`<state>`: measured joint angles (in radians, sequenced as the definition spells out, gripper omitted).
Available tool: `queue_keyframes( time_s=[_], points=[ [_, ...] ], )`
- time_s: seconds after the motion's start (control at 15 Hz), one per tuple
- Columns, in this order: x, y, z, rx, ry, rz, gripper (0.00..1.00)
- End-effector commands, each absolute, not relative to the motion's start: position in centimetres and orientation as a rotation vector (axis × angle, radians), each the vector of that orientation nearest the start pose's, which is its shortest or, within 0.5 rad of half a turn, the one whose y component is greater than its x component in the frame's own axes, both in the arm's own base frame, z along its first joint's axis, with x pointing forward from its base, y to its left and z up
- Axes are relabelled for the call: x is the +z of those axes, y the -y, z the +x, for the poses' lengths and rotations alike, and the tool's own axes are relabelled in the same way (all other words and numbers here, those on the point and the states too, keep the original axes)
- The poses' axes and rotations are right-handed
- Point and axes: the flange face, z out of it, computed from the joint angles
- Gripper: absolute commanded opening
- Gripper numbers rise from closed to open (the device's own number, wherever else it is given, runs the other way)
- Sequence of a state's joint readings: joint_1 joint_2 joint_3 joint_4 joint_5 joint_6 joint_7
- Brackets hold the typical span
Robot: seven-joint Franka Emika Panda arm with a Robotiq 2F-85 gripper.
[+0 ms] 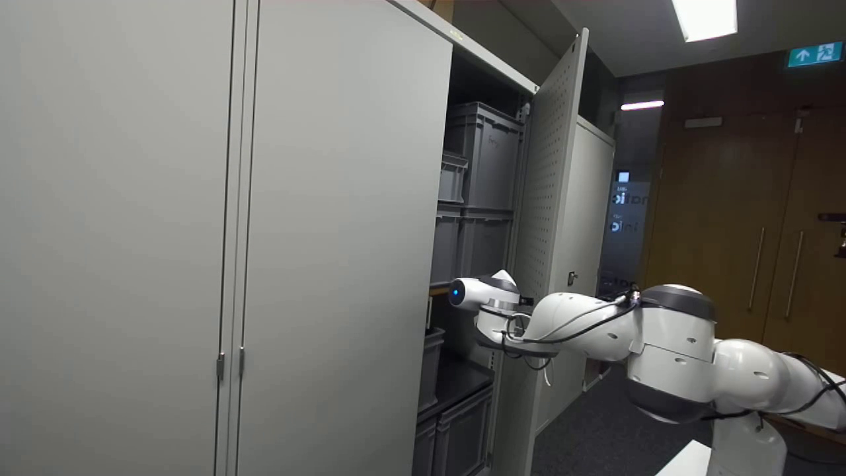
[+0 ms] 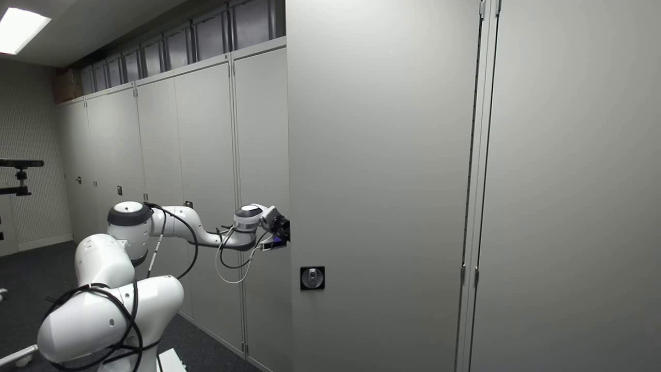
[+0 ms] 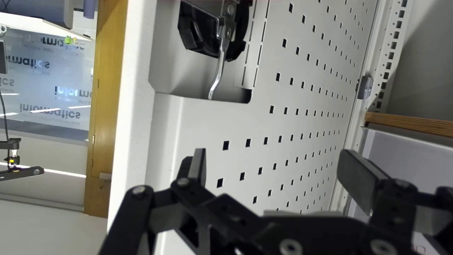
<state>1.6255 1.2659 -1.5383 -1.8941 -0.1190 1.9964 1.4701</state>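
My gripper (image 3: 274, 166) is open and holds nothing in the wrist view, its two dark fingers wide apart. Behind the fingers is the light grey inner face of a cabinet door (image 3: 247, 120), pierced with rows of small slots. I cannot tell whether the fingers touch it. A black latch (image 3: 198, 33) with a bent metal rod (image 3: 220, 67) sits in a recess of that door, at the top of the wrist view. The perforated door (image 1: 545, 178) stands open in an exterior view, beside my wrist. In an exterior view my gripper (image 2: 282, 228) is partly hidden behind a grey door's edge.
Grey bins (image 1: 489, 155) stand on shelves inside the open cabinet. A closed grey door (image 1: 344, 231) stands to their left in that view. The wrist view shows a wooden shelf edge (image 3: 410, 122) at right and frosted glass (image 3: 53, 78) at left. A door lock (image 2: 312, 278) shows too.
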Motion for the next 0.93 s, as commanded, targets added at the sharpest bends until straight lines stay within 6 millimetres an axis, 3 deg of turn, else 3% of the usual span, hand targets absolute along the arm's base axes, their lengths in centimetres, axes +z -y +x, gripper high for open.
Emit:
queue_keyframes(
  time_s=[0.0, 0.87],
  points=[
    [38.4, -18.7, 55.0, 1.104, 1.158, 1.521, 1.00],
    [38.7, -15.9, 53.8, 1.074, 1.197, 1.496, 1.00]
  ],
)
